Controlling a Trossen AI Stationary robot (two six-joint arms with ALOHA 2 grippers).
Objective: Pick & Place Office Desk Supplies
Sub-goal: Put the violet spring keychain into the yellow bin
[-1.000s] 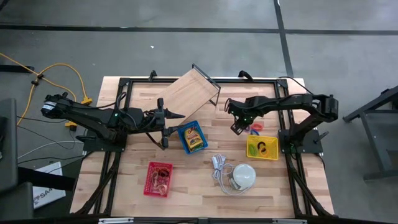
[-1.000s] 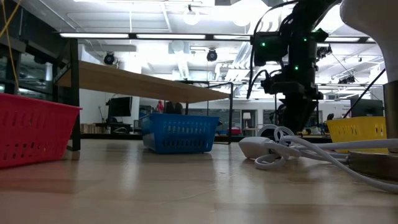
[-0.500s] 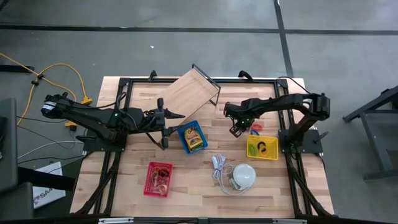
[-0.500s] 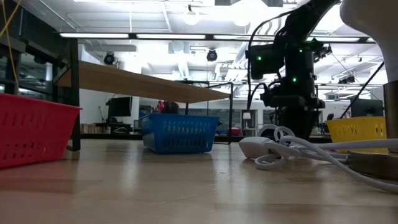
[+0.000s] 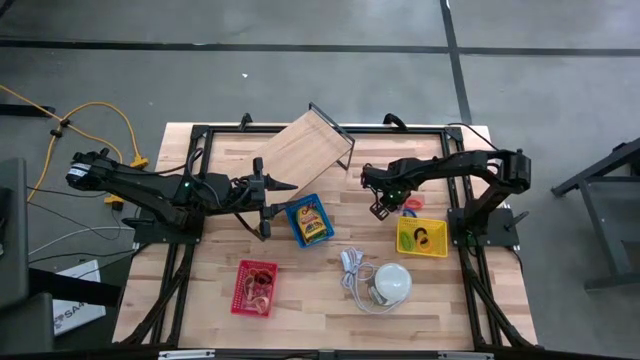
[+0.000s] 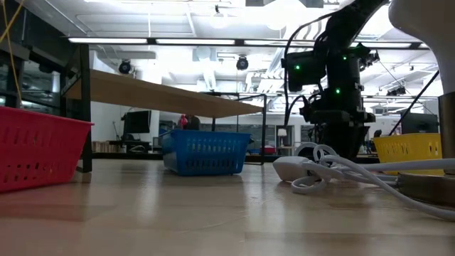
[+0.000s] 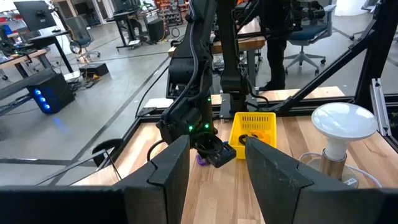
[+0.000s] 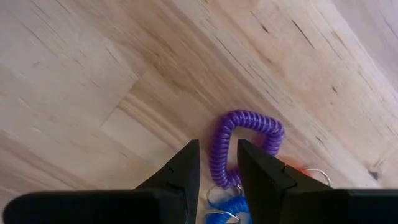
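Wooden desk (image 5: 330, 305) carried three baskets. Your right gripper (image 8: 217, 163) hung partly open, straddling the purple coil's left side, ungripped; judging so, close next. Left gripper (image 7: 214, 163) waited partly open.

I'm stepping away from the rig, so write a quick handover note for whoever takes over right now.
Right gripper: down at the table, jaws part open astride the purple coil; grip cannot be confirmed.
Left gripper: open, empty, waiting by the blue basket.
Done: items already lie in the blue, red and yellow baskets.
Left: the purple coil, plus blue and orange pieces beside it, then basket them.
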